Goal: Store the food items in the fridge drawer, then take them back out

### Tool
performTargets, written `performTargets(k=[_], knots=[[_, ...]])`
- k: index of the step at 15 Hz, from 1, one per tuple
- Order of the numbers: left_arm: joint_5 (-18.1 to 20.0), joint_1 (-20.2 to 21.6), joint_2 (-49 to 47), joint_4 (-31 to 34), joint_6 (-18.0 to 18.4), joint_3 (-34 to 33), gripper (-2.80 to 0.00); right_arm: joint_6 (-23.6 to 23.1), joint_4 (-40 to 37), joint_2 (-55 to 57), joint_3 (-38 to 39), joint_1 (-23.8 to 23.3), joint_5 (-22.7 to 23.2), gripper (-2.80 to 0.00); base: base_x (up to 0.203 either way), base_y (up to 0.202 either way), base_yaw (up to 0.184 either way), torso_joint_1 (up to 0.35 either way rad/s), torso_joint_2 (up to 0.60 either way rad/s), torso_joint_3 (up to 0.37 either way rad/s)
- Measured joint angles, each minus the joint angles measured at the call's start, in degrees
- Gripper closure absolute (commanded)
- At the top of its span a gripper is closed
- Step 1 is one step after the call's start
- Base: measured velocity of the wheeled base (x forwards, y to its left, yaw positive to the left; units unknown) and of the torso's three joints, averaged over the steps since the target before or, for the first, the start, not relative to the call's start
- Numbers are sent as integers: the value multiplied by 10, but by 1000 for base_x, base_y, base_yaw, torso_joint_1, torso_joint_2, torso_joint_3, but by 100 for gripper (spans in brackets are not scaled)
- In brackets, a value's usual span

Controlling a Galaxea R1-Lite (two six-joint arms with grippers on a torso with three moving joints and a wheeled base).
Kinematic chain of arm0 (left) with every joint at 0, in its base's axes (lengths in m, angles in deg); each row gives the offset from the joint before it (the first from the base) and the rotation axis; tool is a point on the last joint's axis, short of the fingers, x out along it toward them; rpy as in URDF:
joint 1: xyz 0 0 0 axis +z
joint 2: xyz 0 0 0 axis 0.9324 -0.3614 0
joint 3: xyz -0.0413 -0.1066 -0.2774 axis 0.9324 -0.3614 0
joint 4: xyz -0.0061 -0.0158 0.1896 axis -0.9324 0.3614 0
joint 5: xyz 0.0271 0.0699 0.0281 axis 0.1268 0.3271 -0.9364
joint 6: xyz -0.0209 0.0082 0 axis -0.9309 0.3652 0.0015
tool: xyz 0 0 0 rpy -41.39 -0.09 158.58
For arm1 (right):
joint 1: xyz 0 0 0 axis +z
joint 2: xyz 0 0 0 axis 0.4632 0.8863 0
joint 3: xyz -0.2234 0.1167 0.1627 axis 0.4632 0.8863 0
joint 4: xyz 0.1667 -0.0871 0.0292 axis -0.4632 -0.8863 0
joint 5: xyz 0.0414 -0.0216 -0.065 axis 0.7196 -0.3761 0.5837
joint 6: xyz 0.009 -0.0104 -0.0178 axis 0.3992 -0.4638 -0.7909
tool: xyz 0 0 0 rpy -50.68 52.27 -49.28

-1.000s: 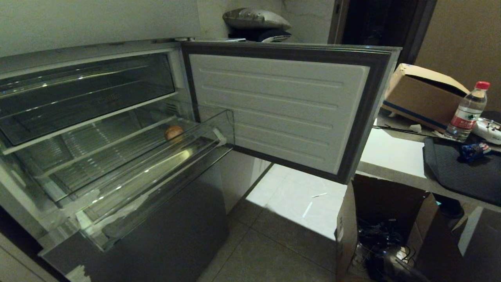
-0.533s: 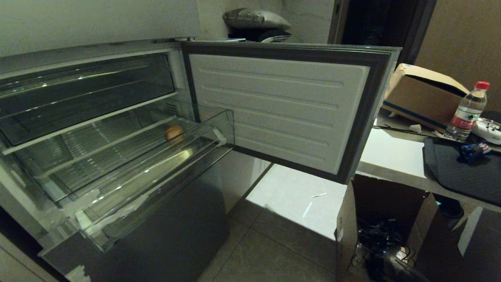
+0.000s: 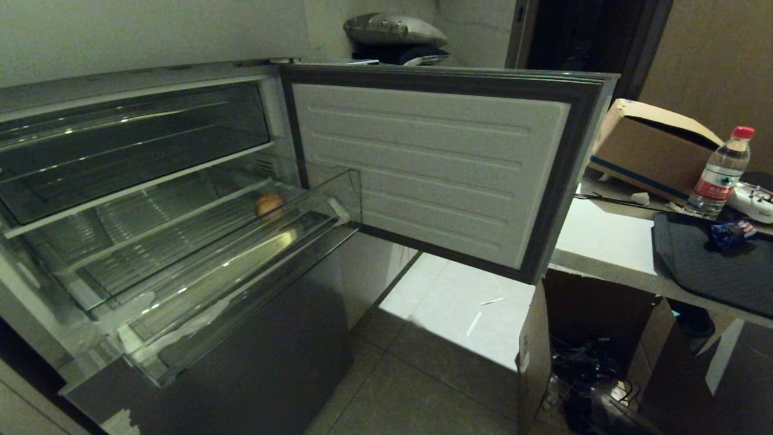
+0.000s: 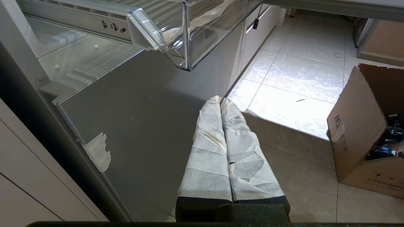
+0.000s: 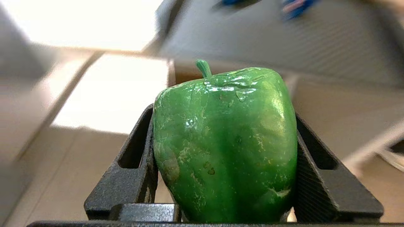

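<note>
Nothing in the head view is showing any shift since a second ago: the potato (image 3: 269, 205) is sitting where it was, a small round tan lump with matte skin, resting on the ribbed floor of the fridge drawer (image 3: 345, 199), toward its far right corner. That drawer is a clear plastic bin with tall sloping sides, standing pulled out under a shallower smoky bin (image 3: 139, 145) whose faint lettering is too dim to read. To the right, the open fridge door (image 3: 423, 163) is showing its pale moulded inner panel framed by a dark gasket. Neither arm is appearing in the head view. The right gripper (image 5: 225, 151) is showing only in its own wrist view, its black fingers (image 5: 318, 176) with ribbed inner faces clamping a glossy green bell pepper (image 5: 225, 142) from both sides, stem up; the background behind it is smeared, so where it is hanging is hard to make out. The left gripper (image 4: 221, 102) is hanging low in front of the grey steel lower panel (image 4: 142, 119), its two fingers wrapped in crinkled white tape and pressed together on nothing. On the far right, a cardboard box (image 3: 655, 148) and a red-capped water bottle (image 3: 721, 172) are standing on a counter, partly cut off.
</note>
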Motion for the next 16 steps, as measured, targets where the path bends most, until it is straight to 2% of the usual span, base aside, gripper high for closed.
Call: performTargets(k=[3, 7, 13, 16], knots=[[0, 0, 0, 0, 0, 0, 0, -8, -64, -154, 91, 117, -30, 0, 0, 0, 0, 0, 0, 0], [0, 0, 0, 0, 0, 0, 0, -36, -158, -246, 119, 213, -48, 0, 0, 0, 0, 0, 0, 0], [0, 0, 0, 0, 0, 0, 0, -25, -165, -283, 121, 290, -51, 0, 0, 0, 0, 0, 0, 0], [0, 0, 0, 0, 0, 0, 0, -20, -164, -346, 121, 299, -53, 0, 0, 0, 0, 0, 0, 0]])
